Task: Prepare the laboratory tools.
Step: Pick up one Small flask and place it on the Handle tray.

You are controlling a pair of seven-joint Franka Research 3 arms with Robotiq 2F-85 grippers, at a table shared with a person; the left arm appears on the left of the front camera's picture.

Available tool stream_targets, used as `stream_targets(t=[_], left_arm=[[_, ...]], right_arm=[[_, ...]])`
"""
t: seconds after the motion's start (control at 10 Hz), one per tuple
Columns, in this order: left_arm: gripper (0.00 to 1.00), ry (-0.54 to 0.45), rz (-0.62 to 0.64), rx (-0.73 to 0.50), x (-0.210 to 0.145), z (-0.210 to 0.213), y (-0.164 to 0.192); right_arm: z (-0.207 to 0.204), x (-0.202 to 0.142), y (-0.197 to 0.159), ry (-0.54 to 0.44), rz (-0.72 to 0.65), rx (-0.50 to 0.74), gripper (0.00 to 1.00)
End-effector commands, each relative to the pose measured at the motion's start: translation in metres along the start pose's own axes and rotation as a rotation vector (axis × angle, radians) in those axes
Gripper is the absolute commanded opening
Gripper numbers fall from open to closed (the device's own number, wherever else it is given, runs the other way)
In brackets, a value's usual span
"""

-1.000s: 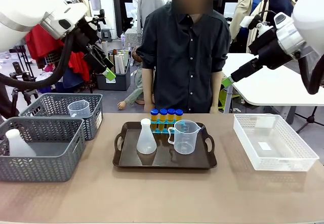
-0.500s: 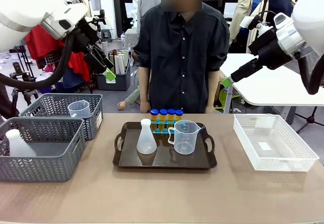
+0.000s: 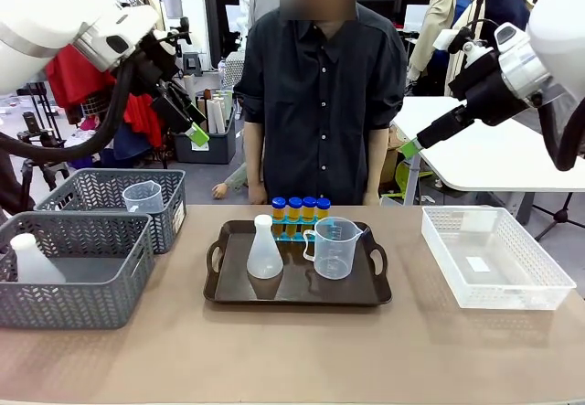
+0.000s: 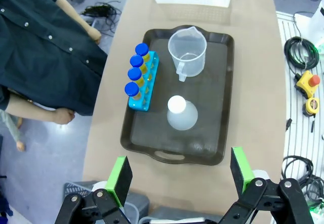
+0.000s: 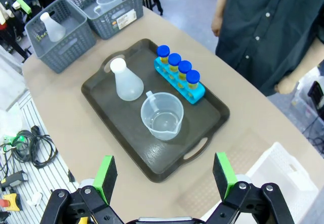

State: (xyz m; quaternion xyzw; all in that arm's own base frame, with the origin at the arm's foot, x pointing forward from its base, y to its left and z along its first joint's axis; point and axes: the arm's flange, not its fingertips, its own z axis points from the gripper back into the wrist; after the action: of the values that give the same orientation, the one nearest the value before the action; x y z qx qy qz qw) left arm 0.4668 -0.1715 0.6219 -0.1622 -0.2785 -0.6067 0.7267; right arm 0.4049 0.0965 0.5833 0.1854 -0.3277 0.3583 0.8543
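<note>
On the dark brown tray [image 3: 297,293] stand a translucent conical flask [image 3: 264,251], a clear handled beaker [image 3: 334,247] and, at its far edge, several blue-capped tubes of yellow liquid [image 3: 301,211] in a small blue rack [image 3: 291,232]. The same set appears in the left wrist view: flask [image 4: 180,115], beaker [image 4: 187,51], rack [image 4: 144,85]; and in the right wrist view: flask [image 5: 125,81], beaker [image 5: 162,116], tubes [image 5: 178,68]. My left gripper [image 3: 194,131] is raised high at the left, open [image 4: 178,177] and empty. My right gripper [image 3: 410,146] is raised high at the right, open [image 5: 162,172] and empty.
Two grey baskets stand at the left: the near one [image 3: 73,268] holds another flask [image 3: 30,260], the far one [image 3: 114,200] another beaker [image 3: 143,197]. A clear plastic bin [image 3: 494,257] sits at the right. A person [image 3: 319,94] stands at the far edge behind the tray.
The person has shifted slightly to picture left and stands more upright. Both arms and everything on the tray have stayed still.
</note>
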Motion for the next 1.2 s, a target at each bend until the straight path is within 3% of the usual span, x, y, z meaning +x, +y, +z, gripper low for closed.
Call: stream_targets(t=[0.0, 1.1], left_arm=[[1.0, -0.003, 0.005, 0.007, -0.0003, 0.001, 0.0008], [1.0, -0.003, 0.005, 0.007, -0.0003, 0.001, 0.0008]], right_arm=[[0.0007, 0.0006, -0.0004, -0.009, -0.004, 0.013, 1.0], [0.0007, 0.0006, -0.0004, -0.009, -0.004, 0.013, 1.0]])
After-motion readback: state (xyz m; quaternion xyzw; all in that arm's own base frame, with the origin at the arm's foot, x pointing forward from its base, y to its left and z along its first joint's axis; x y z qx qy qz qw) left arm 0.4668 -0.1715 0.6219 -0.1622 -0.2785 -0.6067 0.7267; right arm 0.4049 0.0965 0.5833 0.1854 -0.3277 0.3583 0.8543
